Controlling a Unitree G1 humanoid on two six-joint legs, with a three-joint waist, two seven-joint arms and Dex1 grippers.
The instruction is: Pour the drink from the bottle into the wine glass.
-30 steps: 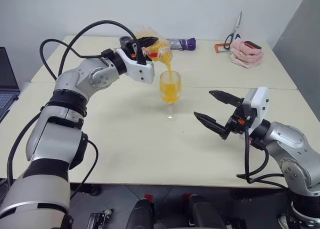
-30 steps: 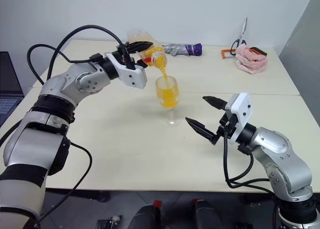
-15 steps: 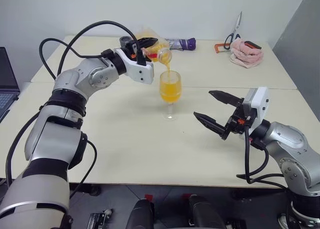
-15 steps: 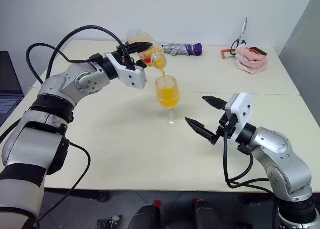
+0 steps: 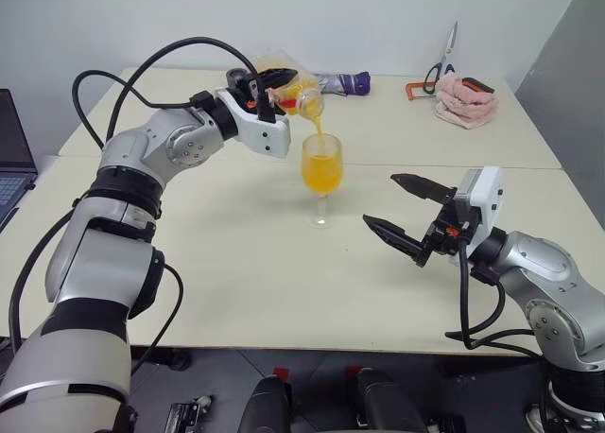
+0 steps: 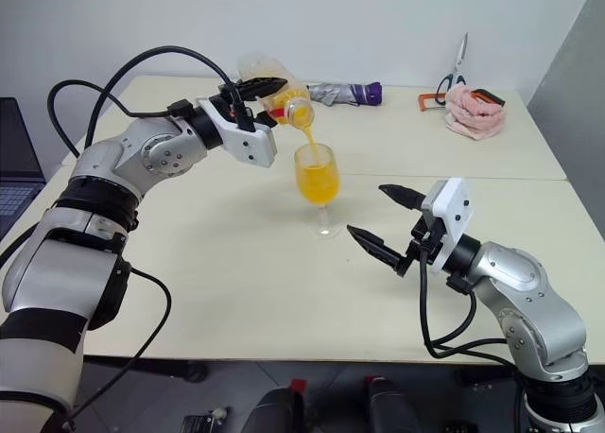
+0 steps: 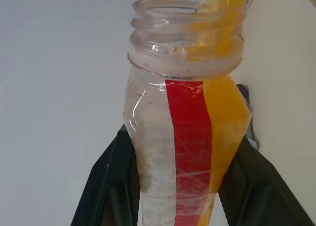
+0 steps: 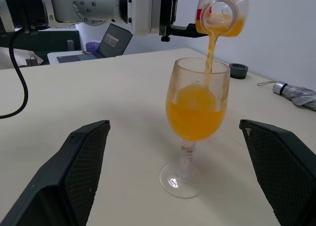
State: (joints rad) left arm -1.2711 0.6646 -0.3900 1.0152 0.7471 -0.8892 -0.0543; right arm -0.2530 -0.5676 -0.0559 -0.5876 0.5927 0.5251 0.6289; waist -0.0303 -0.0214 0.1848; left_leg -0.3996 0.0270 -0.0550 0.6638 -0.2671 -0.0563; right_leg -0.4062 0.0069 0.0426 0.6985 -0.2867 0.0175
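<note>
Since a second ago the left arm has not shifted, while the drink point(image 8: 196, 112) has risen slightly in the wine glass point(image 5: 321, 173) and the right gripper point(image 5: 404, 211) has edged a little toward the glass. The left gripper point(image 5: 269, 81) is clamped on the bottle point(image 8: 220, 14), which is tipped nearly level with its open mouth just above the rim, a thin orange stream falling into the bowl. The glass stands upright on the table point(image 5: 236, 282), roughly two-thirds full. The right gripper's jaws stand wide apart, empty, beside the glass but not touching. Recommended: keep the mouth centred over the bowl, hold the tilt steady, and right the bottle before the level nears the rim.
</note>
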